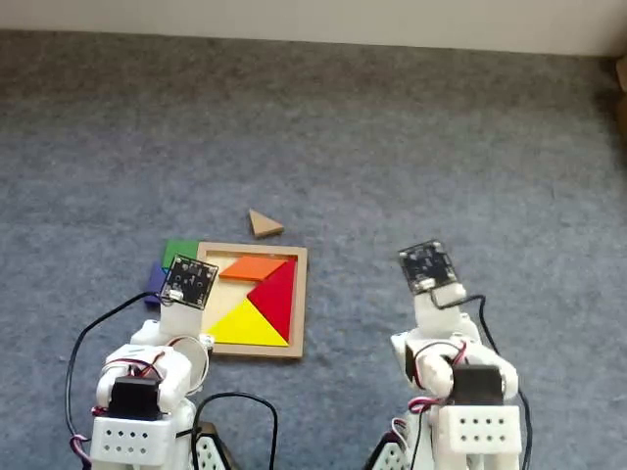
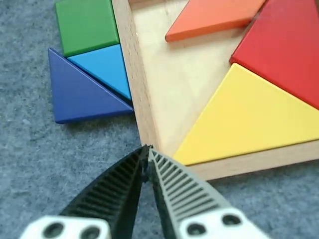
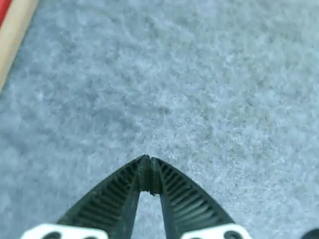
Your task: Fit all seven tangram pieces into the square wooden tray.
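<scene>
The square wooden tray (image 1: 300,294) lies on grey carpet and holds an orange parallelogram (image 1: 253,266), a red triangle (image 1: 278,295) and a yellow triangle (image 1: 245,322). Outside its left wall lie a green square (image 2: 85,24), a light blue triangle (image 2: 103,67) and a dark blue triangle (image 2: 79,94), close together. A tan triangle (image 1: 264,224) sits alone on the carpet beyond the tray. My left gripper (image 2: 147,154) is shut and empty above the tray's near left corner (image 2: 144,130). My right gripper (image 3: 148,164) is shut over bare carpet right of the tray (image 3: 14,30).
Grey carpet covers the whole work area, with wide room beyond and to the right of the tray. A pale wall edge (image 1: 313,22) runs along the far side. Cables trail from both arm bases at the near edge.
</scene>
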